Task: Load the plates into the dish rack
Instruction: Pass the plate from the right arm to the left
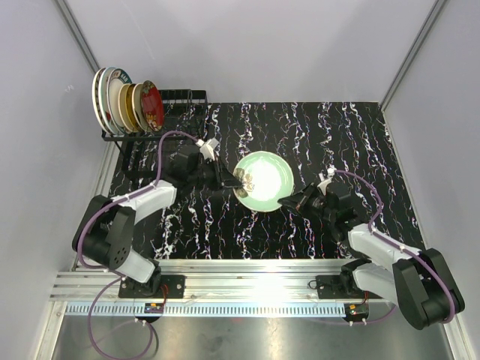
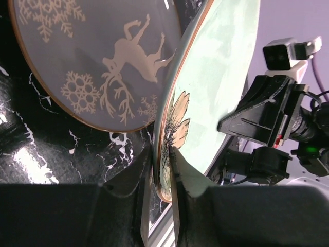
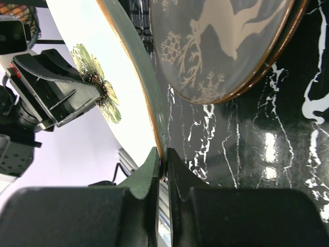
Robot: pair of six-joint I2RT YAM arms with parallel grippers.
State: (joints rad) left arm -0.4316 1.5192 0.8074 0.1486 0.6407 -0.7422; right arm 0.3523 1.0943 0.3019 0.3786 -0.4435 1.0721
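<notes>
A pale green plate [image 1: 264,180] with a flower print hangs tilted over the black marbled table, held at two sides. My left gripper [image 1: 234,178] is shut on its left rim; in the left wrist view its fingers [image 2: 161,152] clamp the flowered edge of the plate [image 2: 221,77]. My right gripper [image 1: 289,201] is shut on the opposite rim [image 3: 163,154]. A brown plate with a deer [image 2: 103,62] [image 3: 226,41] shows only as a reflection in the glossy table beneath. The dish rack [image 1: 180,101] stands at the back left, with several plates [image 1: 127,101] upright in it.
The rack's right half [image 1: 191,97] shows bare slot wires. Grey walls close in the table at left, back and right. An aluminium rail [image 1: 247,289] with both arm bases runs along the near edge.
</notes>
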